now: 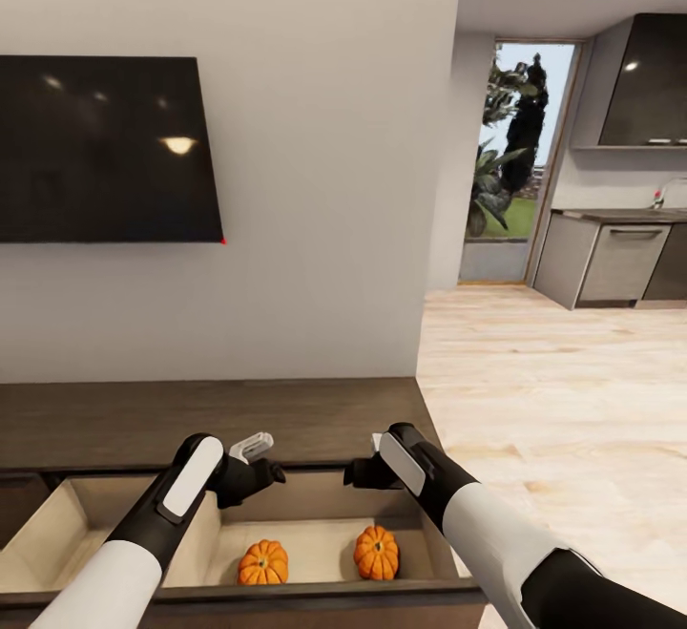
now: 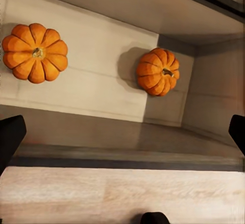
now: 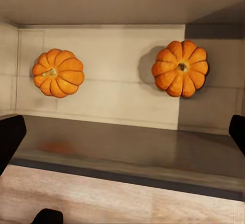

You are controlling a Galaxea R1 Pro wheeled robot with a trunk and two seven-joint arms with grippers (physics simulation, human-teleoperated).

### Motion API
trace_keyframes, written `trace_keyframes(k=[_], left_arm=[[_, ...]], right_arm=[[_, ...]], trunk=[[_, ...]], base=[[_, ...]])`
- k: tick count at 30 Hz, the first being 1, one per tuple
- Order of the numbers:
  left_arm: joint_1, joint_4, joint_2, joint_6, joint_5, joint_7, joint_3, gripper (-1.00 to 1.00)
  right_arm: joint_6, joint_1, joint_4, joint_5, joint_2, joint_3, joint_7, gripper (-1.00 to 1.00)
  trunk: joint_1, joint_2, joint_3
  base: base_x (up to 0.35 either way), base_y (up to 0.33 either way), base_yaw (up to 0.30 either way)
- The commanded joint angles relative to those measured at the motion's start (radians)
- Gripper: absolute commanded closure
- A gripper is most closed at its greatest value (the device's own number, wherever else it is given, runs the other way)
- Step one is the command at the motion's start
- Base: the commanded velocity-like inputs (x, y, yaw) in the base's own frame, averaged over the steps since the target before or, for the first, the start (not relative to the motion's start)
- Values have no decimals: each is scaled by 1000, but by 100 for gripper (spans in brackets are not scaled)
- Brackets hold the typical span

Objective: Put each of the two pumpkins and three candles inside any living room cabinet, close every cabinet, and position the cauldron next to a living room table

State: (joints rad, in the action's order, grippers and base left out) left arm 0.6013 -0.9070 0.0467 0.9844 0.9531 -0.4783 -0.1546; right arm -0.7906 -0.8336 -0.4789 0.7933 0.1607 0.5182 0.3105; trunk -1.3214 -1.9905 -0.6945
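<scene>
Living room, below a wall-mounted television [image 1: 105, 147]: two pumpkins lying inside an open drawer of the long dark cabinet [image 1: 239, 419], one [image 1: 263, 563] toward the middle of the compartment, the other [image 1: 377, 553] close to its right-hand wall, well apart from each other and upright, stems up. Placed there, by the look of it, as the first part of the tidying job, with room left on the pale drawer floor [image 2: 102, 66] for more.

Left tool [image 1: 260, 457] and right tool [image 1: 367, 465] poised side by side above the back of the drawer, pointing down into it; both spread wide and holding nothing, dark fingertips [image 2: 10, 134] just showing at the edges of each wrist view. Held high and clear, seemingly so as not to knock the pumpkins.

No candles or cauldron to be made out here. Drawer not yet shut. Judged as roughly the early middle of the job: pumpkins stowed, candles, closing and cauldron all outstanding.

Kitchen units [image 1: 611, 262] and a garden door [image 1: 520, 152] beyond, across bare wooden floor [image 1: 553, 400].
</scene>
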Motion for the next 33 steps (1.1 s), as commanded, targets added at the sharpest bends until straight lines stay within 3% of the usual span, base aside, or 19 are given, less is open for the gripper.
trace_keyframes(k=[1,11,25,33], left_arm=[[1,-1,1,0,10,-10,-3,-100],[1,-1,3,0,12,-9,-3,-100],[0,-1,1,0,11,-9,-6,-100],[0,-2,-1,-1,0,-24,-8,-100]], right_arm=[[-1,-1,-1,11,-1,6,8,-100],[3,-1,-1,11,-1,6,0,-100],[4,-1,-1,10,-1,6,-1,-100],[4,-1,-1,9,-1,7,-1,-100]], trunk=[[4,7,2],[42,77,33],[96,175,77],[127,231,102]], base=[[-1,0,0],[-9,1,0],[-279,84,0],[-83,21,0]])
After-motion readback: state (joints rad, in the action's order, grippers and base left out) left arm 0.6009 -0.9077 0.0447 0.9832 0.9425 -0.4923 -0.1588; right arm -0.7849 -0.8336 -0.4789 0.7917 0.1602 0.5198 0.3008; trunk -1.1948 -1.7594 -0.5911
